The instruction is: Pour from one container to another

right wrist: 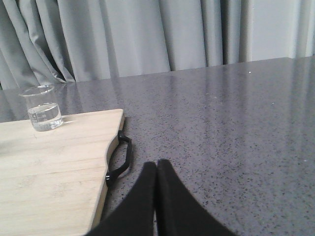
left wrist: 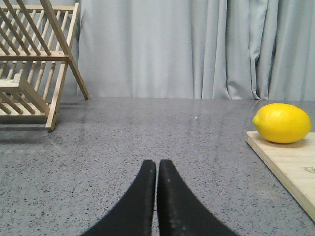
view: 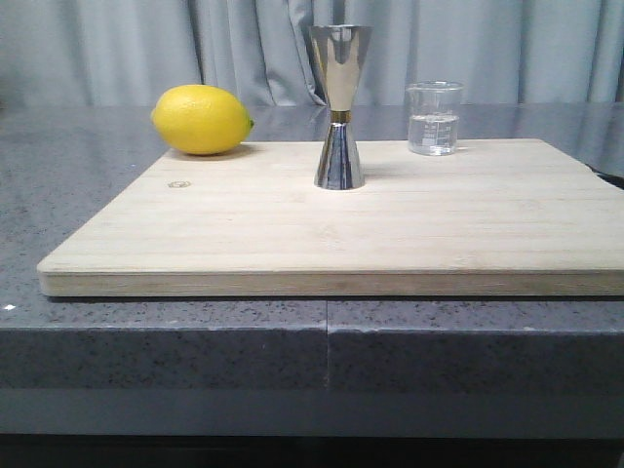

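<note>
Countertop (view: pixel 97 214) grey speckled stone, board (view: pixel 390 234) on it | curtain (view: pixel 117 49) behind | left gripper (left wrist: pixel 157 164), right gripper (right wrist: pixel 156 166) closed, empty

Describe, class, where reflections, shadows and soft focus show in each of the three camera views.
Front view: the steel jigger mirrors its surroundings; soft shadows trail rightward from it and the beaker. Left wrist view: the countertop shows faint sheen, and the closed jaws look soft-edged. Right wrist view: even light, the curtain slightly soft.
</note>
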